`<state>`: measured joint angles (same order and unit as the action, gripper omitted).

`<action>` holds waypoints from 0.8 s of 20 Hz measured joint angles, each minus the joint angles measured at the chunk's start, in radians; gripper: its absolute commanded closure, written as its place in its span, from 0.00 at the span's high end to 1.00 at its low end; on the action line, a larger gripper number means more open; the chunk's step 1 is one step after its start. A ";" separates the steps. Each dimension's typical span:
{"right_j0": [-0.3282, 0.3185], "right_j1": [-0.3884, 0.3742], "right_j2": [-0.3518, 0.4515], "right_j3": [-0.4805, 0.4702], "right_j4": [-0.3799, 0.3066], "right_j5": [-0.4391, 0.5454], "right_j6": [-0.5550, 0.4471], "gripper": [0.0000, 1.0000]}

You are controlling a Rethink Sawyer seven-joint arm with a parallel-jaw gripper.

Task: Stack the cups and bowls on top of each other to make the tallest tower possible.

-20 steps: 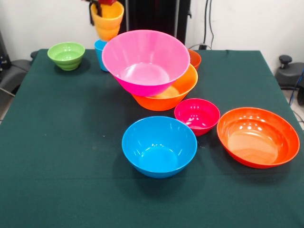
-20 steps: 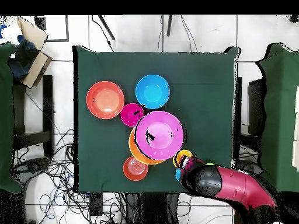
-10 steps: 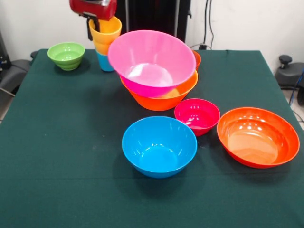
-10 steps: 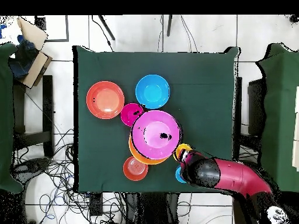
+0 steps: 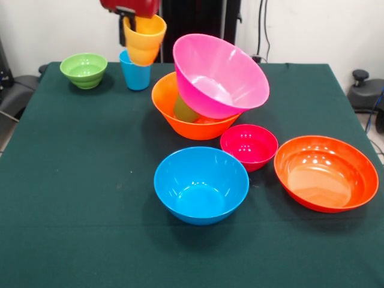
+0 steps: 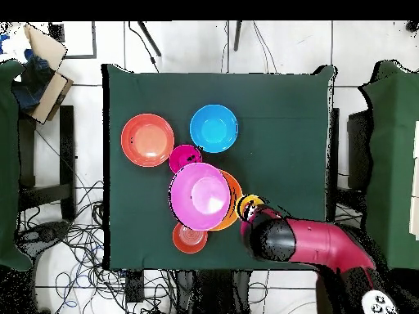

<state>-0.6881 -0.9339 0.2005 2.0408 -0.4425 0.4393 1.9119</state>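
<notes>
Jaws (image 5: pixel 133 19) pinching the yellow-orange cup (image 5: pixel 144 38) by its rim, lifted off the counter (image 5: pixel 72 180) beside the blue cup (image 5: pixel 135 71), likely to crown the tower, where the pink bowl (image 5: pixel 219 75) tilts in the orange bowl (image 5: pixel 180 114).

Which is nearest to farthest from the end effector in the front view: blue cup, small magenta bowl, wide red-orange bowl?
End effector holds the yellow-orange cup at the table's far edge.
1. Blue cup: just below it, standing on the table.
2. Small magenta bowl: mid-table, right of centre.
3. Wide red-orange bowl: far right, toward the near side.
</notes>
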 measured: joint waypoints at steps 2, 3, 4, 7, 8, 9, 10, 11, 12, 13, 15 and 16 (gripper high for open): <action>-0.024 -0.014 0.005 0.007 0.000 0.000 0.000 0.00; -0.047 -0.024 0.010 0.013 0.000 0.000 0.000 0.00; -0.062 -0.029 0.011 0.017 0.000 0.000 0.000 0.00; -0.116 -0.033 0.013 0.027 0.000 0.000 0.000 0.00; -0.127 -0.033 0.013 0.030 -0.001 0.000 0.000 0.00; -0.143 -0.033 0.015 0.034 -0.001 0.000 0.000 0.00; -0.155 -0.034 0.018 0.038 0.000 0.000 0.000 0.00; -0.169 -0.035 0.022 0.043 0.000 0.000 0.000 0.00; -0.186 -0.040 0.028 0.051 0.000 0.000 0.000 0.00; -0.200 -0.047 0.034 0.059 0.000 0.000 0.000 0.00; -0.224 -0.070 0.046 0.077 0.000 0.004 0.000 0.00; -0.232 -0.083 0.051 0.084 0.002 0.009 0.000 0.00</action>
<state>-0.9202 -1.0168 0.2513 2.1248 -0.4400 0.4481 1.9119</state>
